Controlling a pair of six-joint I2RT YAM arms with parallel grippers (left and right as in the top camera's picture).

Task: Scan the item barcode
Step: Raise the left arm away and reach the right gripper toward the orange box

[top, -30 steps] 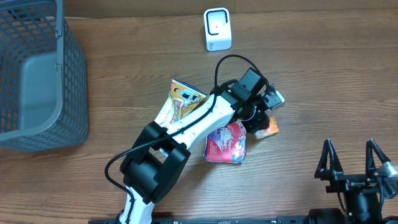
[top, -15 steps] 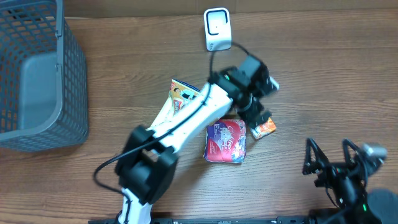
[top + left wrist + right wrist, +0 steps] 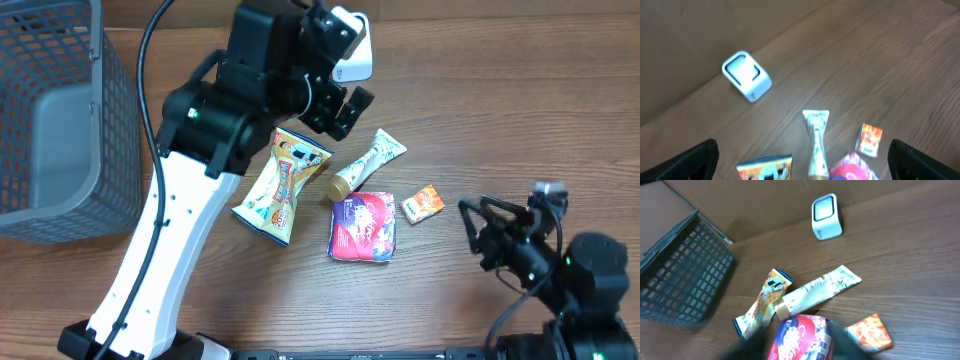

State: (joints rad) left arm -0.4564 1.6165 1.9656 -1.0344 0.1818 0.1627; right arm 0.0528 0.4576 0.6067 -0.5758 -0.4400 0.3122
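**Nothing in hand yet**

Our left gripper (image 3: 343,108) stands wide and empty, raised near the scanner (image 3: 746,76). Our right gripper (image 3: 500,232), jaws part-way apart, holds nothing either. The tube (image 3: 366,165), snack bag (image 3: 278,185), red pouch (image 3: 363,228) and orange packet (image 3: 423,204) lie clustered on the table (image 3: 500,120) between both arms, within either's reach, we judge.

Left end effector (image 3: 345,110) raised, jaws wide
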